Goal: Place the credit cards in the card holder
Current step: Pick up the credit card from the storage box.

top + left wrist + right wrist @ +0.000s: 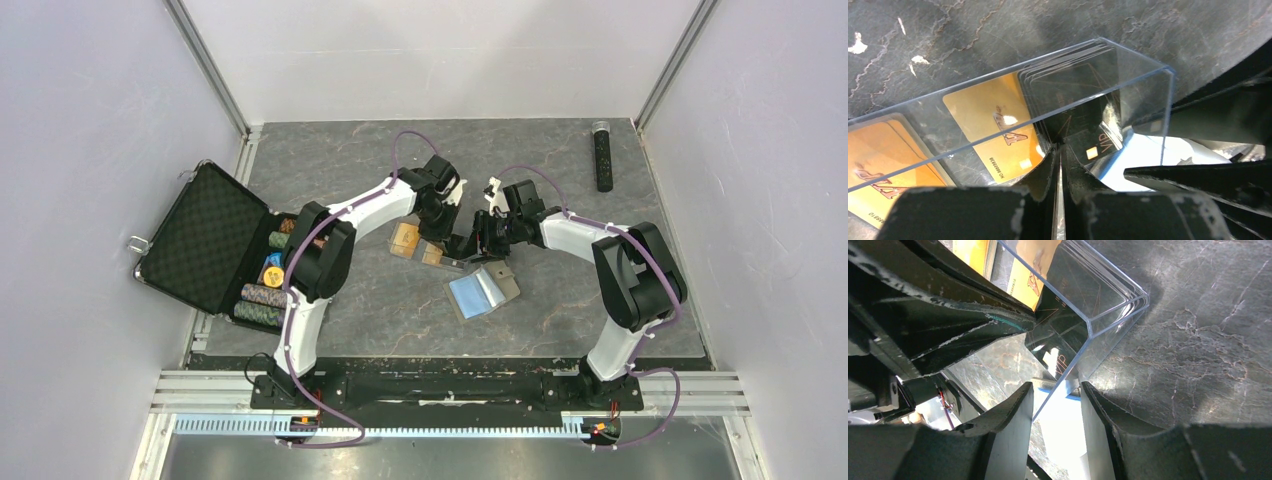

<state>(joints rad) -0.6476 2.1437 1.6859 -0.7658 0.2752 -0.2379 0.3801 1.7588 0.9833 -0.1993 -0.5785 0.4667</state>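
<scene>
the left gripper (pixel 1060 152) is pressed together, its tips meeting at the edge of a dark card (pixel 1098 145) marked vip, at one end of the clear box (pixel 1143 100). whether a card is actually pinched between the tips cannot be told, because they hide the contact. the credit cards (pixel 993 125) are inside that box. two orange-gold ones lie flat along its floor and a darker stack sits at the end where the gripper is.

the right gripper (pixel 1055 390) is partly spread and straddles the corner of the same box from the other side. there is visible space on either side of the wall, so it appears to steady or frame the box rather than squeeze it (contact is not clear).

the card holder (pixel 483 292) lies open on the surface (pixel 400 320) with its light blue inside facing up. it is just beside the box, on the side toward the arm bases and slightly to the right. from the left gripper it is a short pull back and rightward. the holder sits nearer the right arm, almost under that gripper. the box's long axis runs slantwise between the two grippers, so a card would have to lift up clear of the wall before it travels.
</scene>
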